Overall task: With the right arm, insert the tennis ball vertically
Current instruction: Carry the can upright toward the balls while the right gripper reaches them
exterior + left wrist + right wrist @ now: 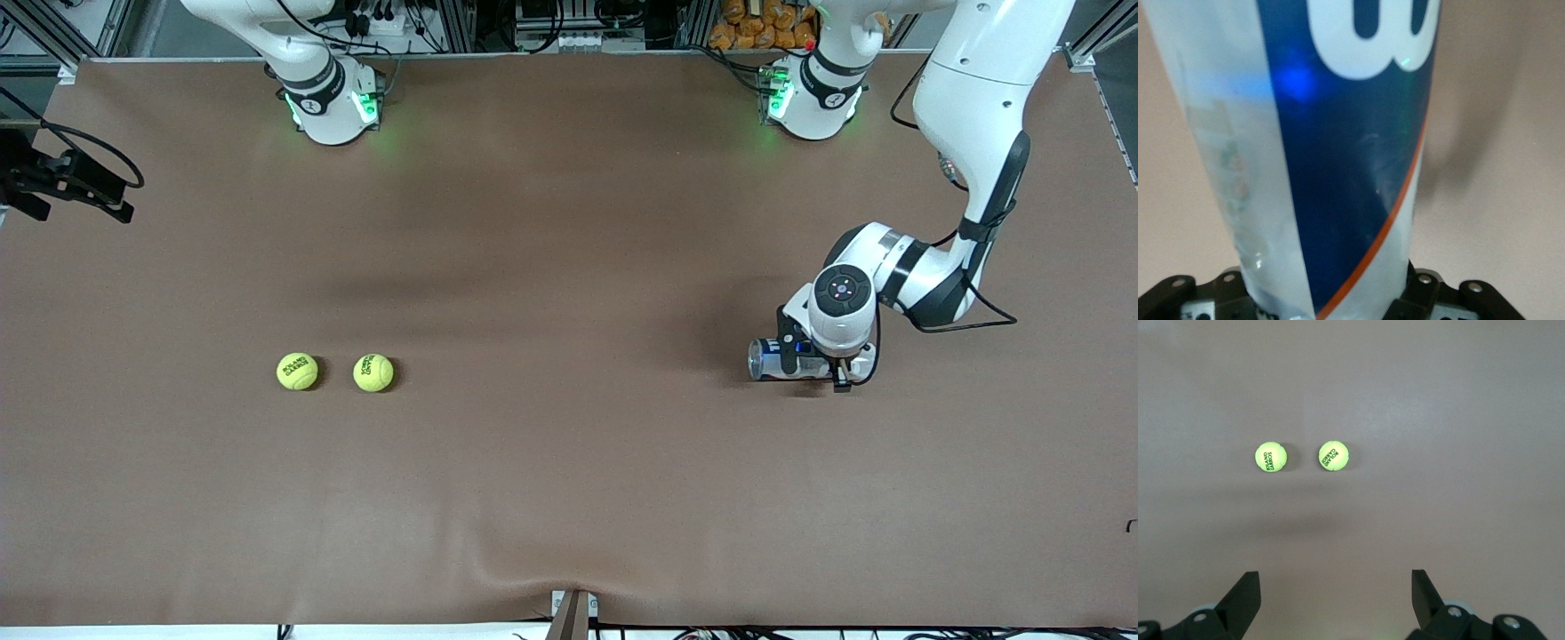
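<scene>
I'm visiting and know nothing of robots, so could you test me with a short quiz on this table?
1. How many tennis balls lie on the table?
2. True or false: the left gripper is closed on a can.
3. The right gripper's fingers are: A open, B shut on a ball.

Key: 1. Two: one tennis ball toward the right arm's end, the other tennis ball beside it. 2. True. 3. A.

Two tennis balls lie on the brown table, and a blue-and-silver can is in the left gripper.
</scene>
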Tool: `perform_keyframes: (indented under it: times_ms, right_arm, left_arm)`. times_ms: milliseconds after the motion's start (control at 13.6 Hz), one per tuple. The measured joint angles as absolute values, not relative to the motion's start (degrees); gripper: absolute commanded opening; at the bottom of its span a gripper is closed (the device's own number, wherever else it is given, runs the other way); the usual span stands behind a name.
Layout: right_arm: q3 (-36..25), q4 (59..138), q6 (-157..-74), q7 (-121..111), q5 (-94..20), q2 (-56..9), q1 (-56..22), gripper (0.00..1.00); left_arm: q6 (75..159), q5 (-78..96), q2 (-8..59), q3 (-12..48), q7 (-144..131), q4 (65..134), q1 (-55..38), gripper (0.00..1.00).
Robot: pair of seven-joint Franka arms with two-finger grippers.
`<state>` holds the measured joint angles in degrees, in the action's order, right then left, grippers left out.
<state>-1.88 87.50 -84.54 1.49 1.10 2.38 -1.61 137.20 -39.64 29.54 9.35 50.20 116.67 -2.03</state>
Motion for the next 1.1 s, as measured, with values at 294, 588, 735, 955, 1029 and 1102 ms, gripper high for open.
perform_keyframes:
  times_ms: [294,588,735,955,1029,1102]
  right_arm:
    - [-1.9,87.5,-84.5,1.5,1.1,2.4,-1.6,1.00]
    - [-1.8,87.5,-84.6,1.5,1.1,2.4,-1.6,1.00]
    - [-1.8,87.5,-84.6,1.5,1.1,2.4,-1.6,1.00]
    - [-1.8,87.5,-84.6,1.5,1.1,2.4,-1.6,1.00]
    - [-1.8,87.5,-84.6,1.5,1.1,2.4,-1.6,1.00]
    - [-1.8,87.5,-84.6,1.5,1.1,2.4,-1.6,1.00]
  left_arm:
    - [137.3,-39.7,29.2,11.3,49.9,115.3,-2.1,0.70]
    - [137.3,-36.2,29.0,14.6,49.3,114.1,-2.0,0.70]
    - [137.3,-32.7,29.0,16.9,48.6,112.6,-2.2,0.70]
    - [137.3,-30.1,29.0,21.7,42.7,109.9,-2.4,0.71]
    - [137.3,-29.9,29.0,23.6,39.8,109.0,-2.5,0.71]
    - [137.3,-29.3,29.0,25.5,36.9,107.9,-2.6,0.71]
